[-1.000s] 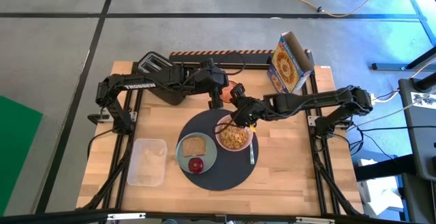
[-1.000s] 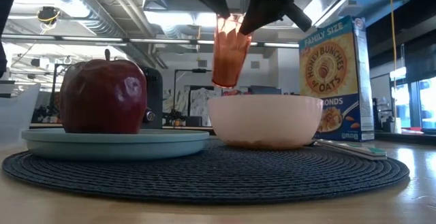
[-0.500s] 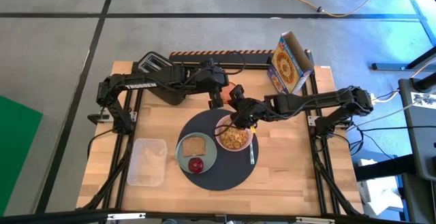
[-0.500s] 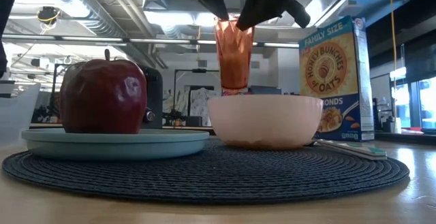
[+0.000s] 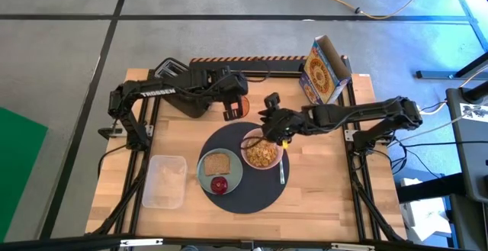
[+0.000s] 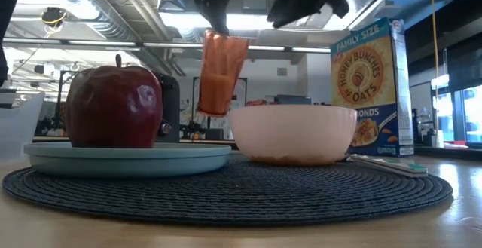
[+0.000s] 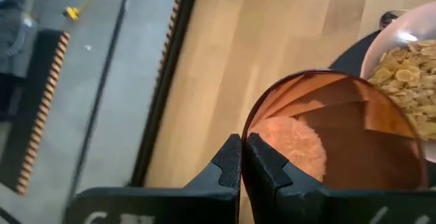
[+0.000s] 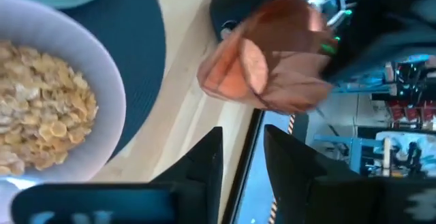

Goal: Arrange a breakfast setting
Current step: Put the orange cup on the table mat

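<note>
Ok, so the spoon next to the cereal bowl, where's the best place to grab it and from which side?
Probably the handle of the metal spoon, from straight above, fingers spanning its narrow width. It lies flat on the mat close beside the pink bowl, so a sideways approach would likely hit the bowl's wall.

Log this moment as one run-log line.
left claw: shut on orange cup rim, cup in the air, tilted, off mat | right claw: open, above bowl | plate: toast, apple

cereal box (image 6: 373,90) reading "FAMILY SIZE", "HONEY BUNCHES of OATS", left arm (image 5: 156,92) lettered "TROSSEN"
</note>
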